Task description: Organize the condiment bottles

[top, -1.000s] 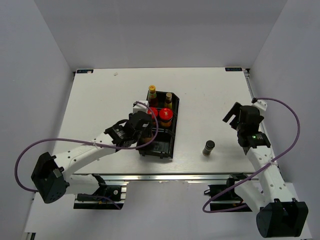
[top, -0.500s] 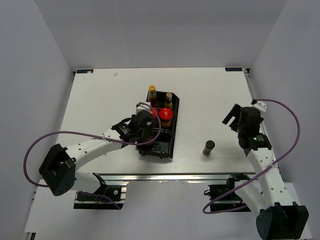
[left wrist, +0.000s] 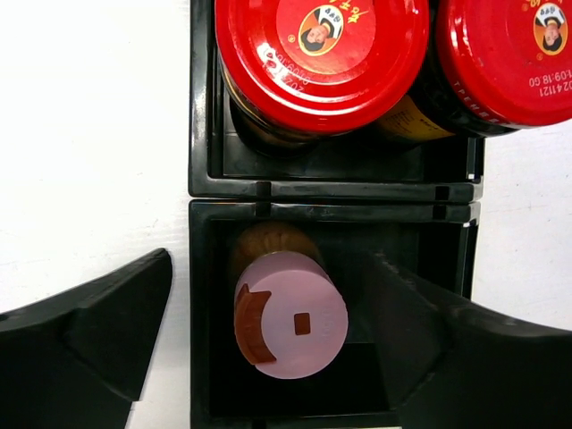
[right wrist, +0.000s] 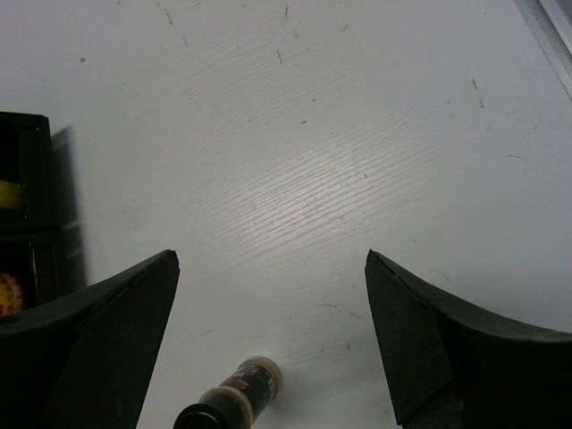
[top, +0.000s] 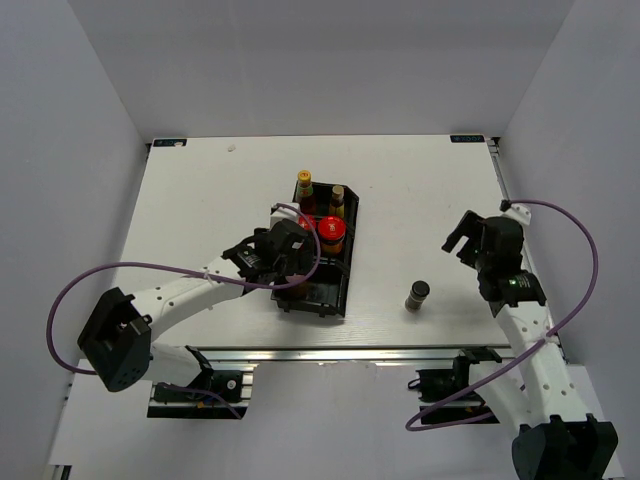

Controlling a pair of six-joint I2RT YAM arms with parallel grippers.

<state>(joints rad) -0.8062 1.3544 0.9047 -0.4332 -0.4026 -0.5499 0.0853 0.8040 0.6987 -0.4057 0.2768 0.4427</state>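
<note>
We found the left tool [left wrist: 273,286] spread apart, neither finger touching the pink-capped bottle [left wrist: 290,326] that stood between them inside the bin [left wrist: 200,268], and judged that a slanted withdrawal could snag its cap or the bin wall, tipping it toward the red-lidded jars [left wrist: 322,54] ahead.

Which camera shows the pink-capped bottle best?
The left wrist view: the pink-capped bottle appears large and close, standing in a bin compartment. In the top view the left arm partly hides it; the right wrist view misses it.
</note>
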